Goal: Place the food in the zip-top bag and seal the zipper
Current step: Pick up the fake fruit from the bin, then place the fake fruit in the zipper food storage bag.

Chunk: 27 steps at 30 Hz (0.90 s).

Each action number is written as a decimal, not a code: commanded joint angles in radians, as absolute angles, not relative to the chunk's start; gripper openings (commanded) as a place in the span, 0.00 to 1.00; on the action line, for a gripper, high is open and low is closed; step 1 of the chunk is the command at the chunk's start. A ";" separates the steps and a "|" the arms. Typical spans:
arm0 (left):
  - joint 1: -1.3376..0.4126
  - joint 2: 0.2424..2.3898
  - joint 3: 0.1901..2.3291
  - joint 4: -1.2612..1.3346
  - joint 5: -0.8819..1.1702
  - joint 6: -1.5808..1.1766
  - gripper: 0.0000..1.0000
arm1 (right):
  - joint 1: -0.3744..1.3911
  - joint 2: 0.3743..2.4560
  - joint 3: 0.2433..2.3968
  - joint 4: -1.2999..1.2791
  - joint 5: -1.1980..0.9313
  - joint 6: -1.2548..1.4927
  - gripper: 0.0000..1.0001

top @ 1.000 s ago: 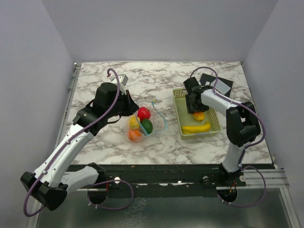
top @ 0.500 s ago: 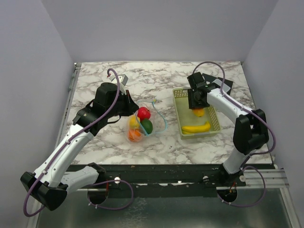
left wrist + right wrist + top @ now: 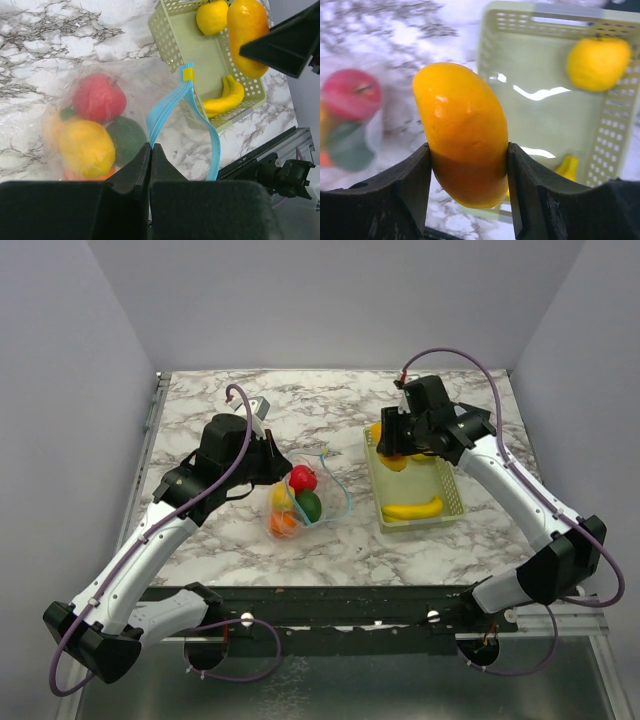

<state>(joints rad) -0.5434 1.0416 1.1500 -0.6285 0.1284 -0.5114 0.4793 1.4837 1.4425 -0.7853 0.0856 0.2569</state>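
Nearest, the left claw (image 3: 150, 150), pinched shut on the bag's (image 3: 297, 502) edge just as it was a second ago, props the bag on the table (image 3: 230, 400). Red, green, yellow and orange food (image 3: 87, 145) lies inside. The zipper (image 3: 172, 105) gapes in a loop, so the bag's mouth faces right, toward the basket (image 3: 455, 502). In the basket lie a banana (image 3: 412, 509) and a yellow round fruit (image 3: 598, 62).

Farthest is the change. The right claw (image 3: 468, 150), down in the basket a second ago, has risen and swung to its far left rim, clamped on a mango (image 3: 462, 132). One more piece is probably on its way to the bag. The mango's long axis runs across the fingers, its rounded ends sticking out on either side of them.
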 commanded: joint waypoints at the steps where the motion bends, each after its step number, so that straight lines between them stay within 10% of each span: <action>1: -0.541 1.035 1.176 -0.623 0.143 -0.503 0.00 | 0.581 1.429 1.493 -0.814 -0.039 0.242 0.31; 27: -0.541 1.046 1.183 -0.621 0.149 -0.509 0.00 | 0.875 1.393 1.518 -0.738 -0.219 0.259 0.32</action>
<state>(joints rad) -0.5434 1.0420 1.1500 -0.6292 0.1284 -0.5117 0.8612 1.3930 1.5135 -0.7784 -0.1612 0.2539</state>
